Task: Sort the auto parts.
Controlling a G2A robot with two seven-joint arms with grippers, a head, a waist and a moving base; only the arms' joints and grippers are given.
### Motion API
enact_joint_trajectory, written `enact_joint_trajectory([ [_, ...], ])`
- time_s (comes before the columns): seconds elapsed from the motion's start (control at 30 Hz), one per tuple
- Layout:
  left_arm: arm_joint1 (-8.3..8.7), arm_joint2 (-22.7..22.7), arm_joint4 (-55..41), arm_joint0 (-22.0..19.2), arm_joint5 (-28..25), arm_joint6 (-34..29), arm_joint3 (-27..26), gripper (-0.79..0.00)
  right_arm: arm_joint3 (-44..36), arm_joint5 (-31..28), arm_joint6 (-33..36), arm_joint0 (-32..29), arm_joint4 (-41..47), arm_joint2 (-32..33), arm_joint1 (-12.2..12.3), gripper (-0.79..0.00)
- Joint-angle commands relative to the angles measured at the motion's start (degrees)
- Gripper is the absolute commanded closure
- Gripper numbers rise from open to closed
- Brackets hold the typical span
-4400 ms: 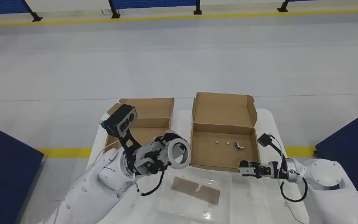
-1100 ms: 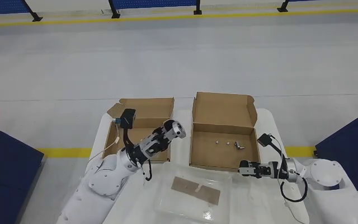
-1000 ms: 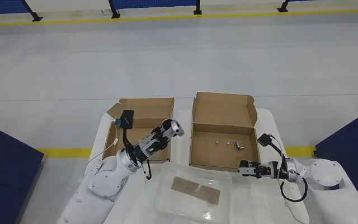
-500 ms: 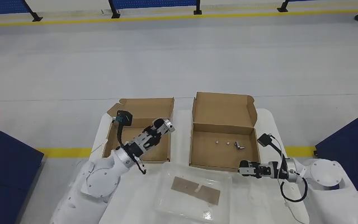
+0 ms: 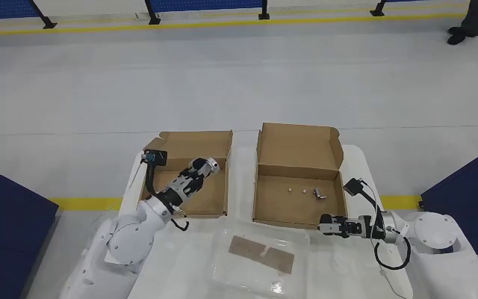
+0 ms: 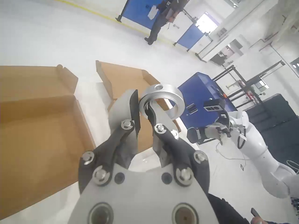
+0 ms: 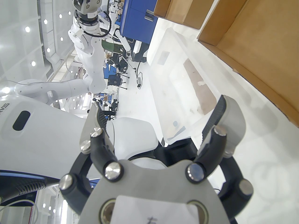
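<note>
Top view: The left gripper (image 5: 203, 165) hangs over the left cardboard box (image 5: 214, 200), which lies open on the white table (image 5: 358, 258). The right cardboard box (image 5: 269, 202) sits just beside it, lid raised, with three small metal parts (image 5: 304, 190) on its floor. The right gripper (image 5: 326, 225) is held in the air above the table, just in front of that box's near wall. A clear plastic tray (image 5: 224, 258) stands on the near side of the table, with brown patches on its bottom.

Left wrist view: The left gripper is clenched on a silver metal ring (image 6: 175, 95). One finger (image 6: 133, 108) presses the ring's outer wall and the other passes through its bore. The ring is tilted, with a threaded hole in its rim uppermost. It is held in the air, with both cardboard boxes beyond and below it.

Right wrist view: The right gripper (image 7: 161, 113) is released, its fingers (image 7: 223, 111) spread wide with nothing between them. The clear plastic tray (image 7: 163, 47) lies beyond it, near the right cardboard box (image 7: 257, 47).
</note>
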Motion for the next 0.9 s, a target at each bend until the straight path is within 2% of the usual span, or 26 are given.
enact_joint_trajectory([
  [0.0,-0.17,0.26,0.82,-1.86,9.54,-3.07,-0.45,0.0,0.0,0.0,0.0,0.0,0.0,0.0,0.0,-0.785],
  [0.2,-0.64,3.44,6.83,-7.66,31.67,-13.59,-1.92,0.0,0.0,0.0,0.0,0.0,0.0,0.0,0.0,-0.785],
  [0.3,-0.9,6.17,10.56,-10.67,39.69,-18.88,-2.76,0.0,0.0,0.0,0.0,0.0,0.0,0.0,0.0,-0.785],
  [0.37,-1.06,7.31,12.8,-11.95,42.47,-19.4,-3.12,0.0,0.0,0.0,0.0,0.0,0.0,0.0,0.0,-0.785],
  [0.4,-1.31,7.37,13.07,-12.32,42.43,-16.48,-4.69,0.0,0.0,0.0,0.0,0.0,0.0,0.0,0.0,-0.785],
  [0.63,-1.31,7.38,13.22,-12.21,42.37,-16.29,-4.46,0.0,0.0,0.0,0.0,0.0,0.0,0.0,0.0,-0.785],
  [0.73,-1.61,8.52,14.55,-13.66,47.96,-18.86,-1.74,0.0,0.0,0.0,0.0,0.0,0.0,0.0,0.0,-0.785],
  [0.87,-2.06,12.02,18.53,-19.95,55.81,-25.45,2.76,0.0,0.0,0.0,0.0,0.0,0.0,0.0,0.0,-0.785],
])
